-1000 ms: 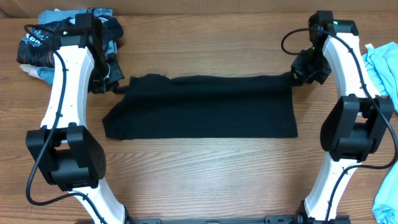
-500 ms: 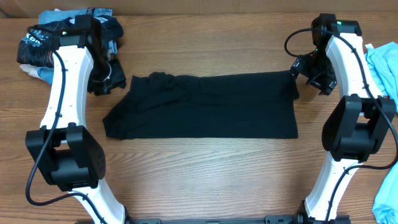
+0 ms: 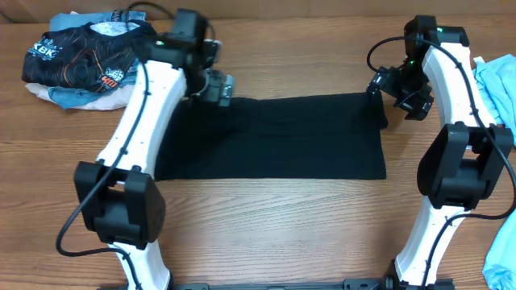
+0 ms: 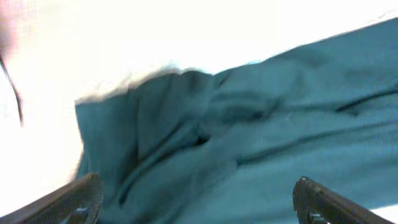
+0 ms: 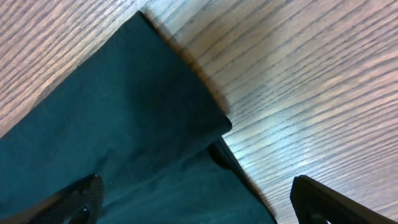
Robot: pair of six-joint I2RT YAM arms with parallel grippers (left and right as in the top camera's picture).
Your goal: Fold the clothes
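Black T-shirt lies flat at the centre of the table, folded into a long band running 9 to 3 o'clock; the 6 o'clock edge is straight, the 3 o'clock end square; the 9 o'clock end is partly hidden under the left arm.

Left gripper sits at the band's 11 o'clock corner; fingers spread wide, nothing between them; the left wrist view has the gripper with one fingertip in each bottom corner and rumpled T-shirt filling the gap; the background there is blown out white, so I can't tell whether it touches the cloth.

Right gripper is at the band's 1 o'clock corner; fingers also spread wide, holding nothing; in the right wrist view the gripper has one fingertip over T-shirt and the other over bare table; that corner shows a crisp top layer ending in a point, with a lower layer poking out at 5 o'clock; contact can't be judged.

Elsewhere: printed shirt, black with orange-and-white graphics, is heaped on pale blue fabric at the table's 10 o'clock, well apart from the band; light blue cloth is at the 3 o'clock edge, beside the right arm.
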